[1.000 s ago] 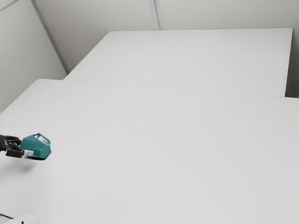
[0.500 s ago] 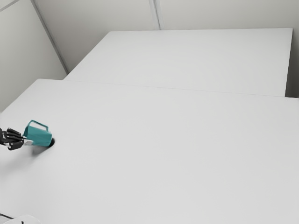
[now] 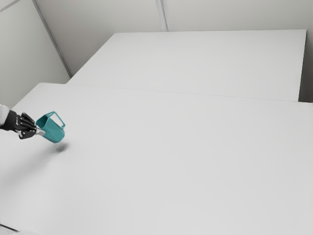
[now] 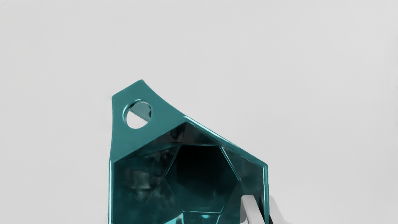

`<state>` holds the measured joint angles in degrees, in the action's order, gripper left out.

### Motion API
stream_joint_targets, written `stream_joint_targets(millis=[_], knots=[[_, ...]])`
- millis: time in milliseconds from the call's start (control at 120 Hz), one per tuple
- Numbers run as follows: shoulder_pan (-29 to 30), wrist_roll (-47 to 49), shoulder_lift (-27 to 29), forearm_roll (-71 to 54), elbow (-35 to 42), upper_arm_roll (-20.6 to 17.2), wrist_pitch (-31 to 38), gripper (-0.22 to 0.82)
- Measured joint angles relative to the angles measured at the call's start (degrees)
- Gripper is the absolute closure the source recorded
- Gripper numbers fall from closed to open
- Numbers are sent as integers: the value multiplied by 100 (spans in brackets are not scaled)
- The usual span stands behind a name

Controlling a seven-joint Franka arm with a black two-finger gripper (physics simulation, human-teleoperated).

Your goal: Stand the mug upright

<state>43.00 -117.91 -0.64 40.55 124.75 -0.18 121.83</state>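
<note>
Lifted and swung nearer upright since the earlier frame, the mug (image 3: 54,132) is held tilted above the table (image 3: 171,161) at the exterior view's left, its wall pinched by the nearly closed jaws of the gripper (image 3: 40,132); its base should be levelled before being gently lowered.

In the exterior view, the wide, flat, white counter (image 3: 186,161) is looked down on from high up, from the side of the white arm (image 3: 4,115) and from well back. In the wrist view, the shiny teal six-sided mug (image 4: 199,177) is looked into through its open top, from very near. The mug and the black pincer's (image 3: 40,131) pale tips are shared by both.
</note>
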Motion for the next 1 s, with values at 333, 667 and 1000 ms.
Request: stream_joint_targets(millis=[333,667,1000], knots=[[-3643,3160,398,-2908,21,1215,333,79],[-4316,5837,153,-3530,-34,1080,684,79],[-4781,7893,189,-3578,46,801,1026,79]])
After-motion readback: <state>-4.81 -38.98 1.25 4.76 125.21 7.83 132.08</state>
